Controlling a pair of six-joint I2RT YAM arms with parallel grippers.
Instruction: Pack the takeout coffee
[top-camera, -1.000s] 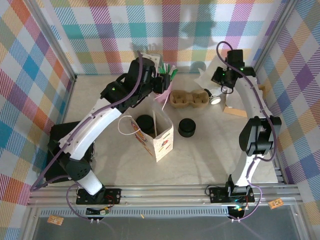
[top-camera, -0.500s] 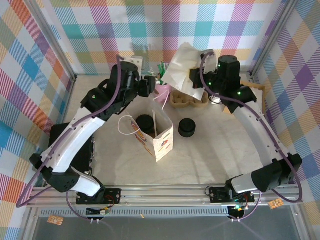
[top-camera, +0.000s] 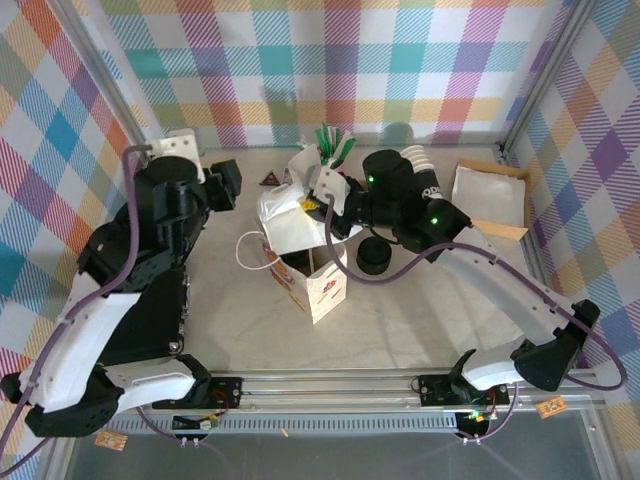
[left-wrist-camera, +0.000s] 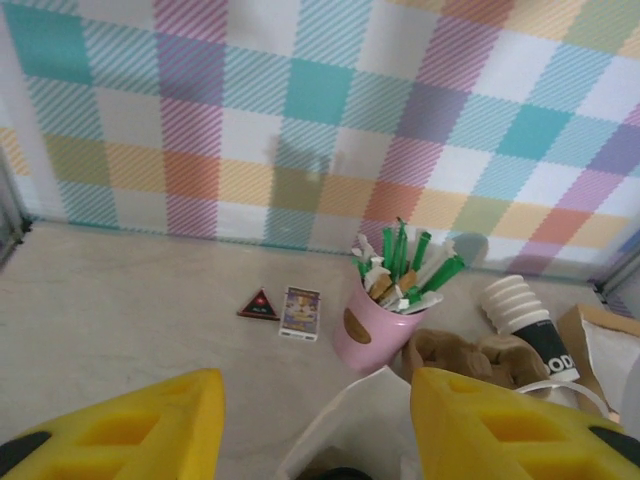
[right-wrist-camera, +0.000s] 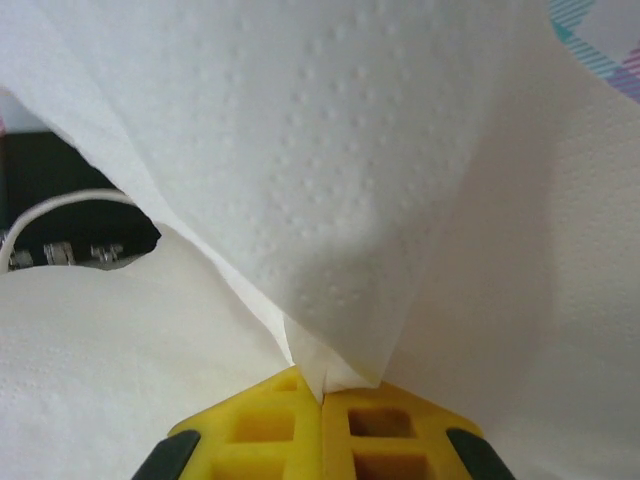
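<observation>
A white paper bag (top-camera: 318, 285) stands open at the table's centre. My right gripper (top-camera: 325, 195) is shut on a corner of a white napkin (top-camera: 285, 220), which drapes over the bag's mouth. In the right wrist view the yellow fingertips (right-wrist-camera: 322, 390) pinch the napkin (right-wrist-camera: 330, 200) tightly. The takeout coffee is hidden, with the napkin covering the bag's opening. My left gripper (top-camera: 225, 182) hangs to the left of the bag, open, with nothing between its yellow fingers (left-wrist-camera: 130, 430); the bag's edge (left-wrist-camera: 370, 420) lies below and beyond them.
Behind the bag stand a pink cup of green sticks (left-wrist-camera: 375, 325) and a cardboard cup carrier (left-wrist-camera: 465, 355). A lidless white cup stack (top-camera: 420, 165) lies at the back. A black lid stack (top-camera: 373, 255) sits right of the bag. A napkin box (top-camera: 490, 195) is far right.
My right arm swung left from the back of the table, bringing the napkin over the bag. My left arm pulled back to the left, away from the bag.
</observation>
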